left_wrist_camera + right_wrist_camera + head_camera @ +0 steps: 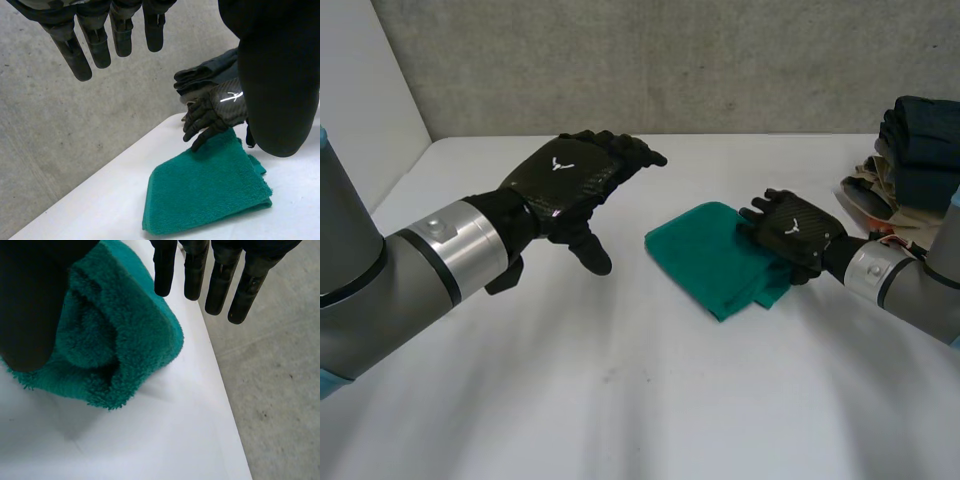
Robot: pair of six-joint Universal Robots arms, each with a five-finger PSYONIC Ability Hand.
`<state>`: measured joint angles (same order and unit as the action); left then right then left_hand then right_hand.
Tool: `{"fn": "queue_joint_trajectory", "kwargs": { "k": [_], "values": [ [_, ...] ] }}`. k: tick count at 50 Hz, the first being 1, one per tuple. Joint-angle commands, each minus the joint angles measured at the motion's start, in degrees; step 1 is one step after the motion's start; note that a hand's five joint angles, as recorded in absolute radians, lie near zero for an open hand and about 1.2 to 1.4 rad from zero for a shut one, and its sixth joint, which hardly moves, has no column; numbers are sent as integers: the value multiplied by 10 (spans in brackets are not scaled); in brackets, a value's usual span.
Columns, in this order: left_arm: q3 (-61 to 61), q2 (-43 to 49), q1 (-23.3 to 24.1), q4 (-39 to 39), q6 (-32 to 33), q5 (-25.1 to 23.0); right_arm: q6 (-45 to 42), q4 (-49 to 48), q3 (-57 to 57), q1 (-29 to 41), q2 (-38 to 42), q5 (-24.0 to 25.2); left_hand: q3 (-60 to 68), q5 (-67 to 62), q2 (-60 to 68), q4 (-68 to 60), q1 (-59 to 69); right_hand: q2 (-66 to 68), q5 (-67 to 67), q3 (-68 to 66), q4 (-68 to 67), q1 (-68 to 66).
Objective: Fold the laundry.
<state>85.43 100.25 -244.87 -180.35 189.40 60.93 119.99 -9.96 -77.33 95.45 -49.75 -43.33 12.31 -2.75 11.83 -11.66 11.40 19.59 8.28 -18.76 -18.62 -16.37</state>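
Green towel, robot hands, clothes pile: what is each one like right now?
green towel: folded, lying on the white table.
left robot hand: open, raised over the table, holding nothing.
right robot hand: open, resting on the towel's edge.
clothes pile: stacked, dark folded pieces on top.

Left hand [570, 180] hovers raised, fingers relaxed; right hand [792, 233] lies low, fingers straight.

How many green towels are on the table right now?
1. The folded green towel lies on the white table, right of its middle, one edge under the right robot hand. The clothes pile at the table's right edge could hide others.
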Motion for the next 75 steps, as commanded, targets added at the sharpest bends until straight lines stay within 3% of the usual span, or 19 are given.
{"fn": "queue_joint_trajectory", "kwargs": {
  "k": [1, 15, 42, 46, 49, 51, 53, 61, 66, 75],
  "values": [
    [-1, 12, 0, 0, 0, 1, -54, -1, 1, -17, 20, 46, 9, -5, 14, -16, 18, -33, -20, 25, 23, 1],
    [-2, 21, -1, -2, 0, 1, -69, -9, 32, -11, 80, 43, 11, -7, 16, -18, 20, -16, -3, 8, 6, -16],
    [-1, 20, -3, -1, -1, 1, 4, -14, 109, 32, 117, 37, 11, -7, 16, -18, 20, 132, 145, -140, -142, -164],
    [-1, 20, -3, -1, -1, 1, 17, -15, 121, 36, 120, 35, 11, -7, 16, -18, 20, 229, 242, -238, -239, -261],
    [-1, 20, -3, -1, -1, 0, 34, -16, 136, 43, 126, 34, 11, -7, 16, -18, 20, 396, 409, -404, -405, -428],
    [-1, 20, -3, -1, -1, 1, 57, -17, 152, 46, 130, 33, 13, -8, 17, -19, 22, 587, 600, -595, -597, -619],
    [-1, 20, -4, -1, -1, 0, 79, -19, 164, 47, 132, 30, 13, -8, 17, -19, 22, 604, 617, -612, -614, -636],
    [-3, 16, -6, -1, -1, 0, 224, -91, 230, 47, 117, -64, 13, -8, 17, -19, 22, 604, 617, -612, -614, -636],
    [-4, 13, -12, -1, -1, 1, 312, -175, 240, 45, 47, -113, 13, -8, 17, -19, 22, 604, 617, -612, -614, -636],
    [-4, 11, -12, -1, -1, 1, 392, -237, 321, 25, -4, -223, 13, -8, 17, -19, 22, 604, 617, -612, -614, -636]
  ]
}}
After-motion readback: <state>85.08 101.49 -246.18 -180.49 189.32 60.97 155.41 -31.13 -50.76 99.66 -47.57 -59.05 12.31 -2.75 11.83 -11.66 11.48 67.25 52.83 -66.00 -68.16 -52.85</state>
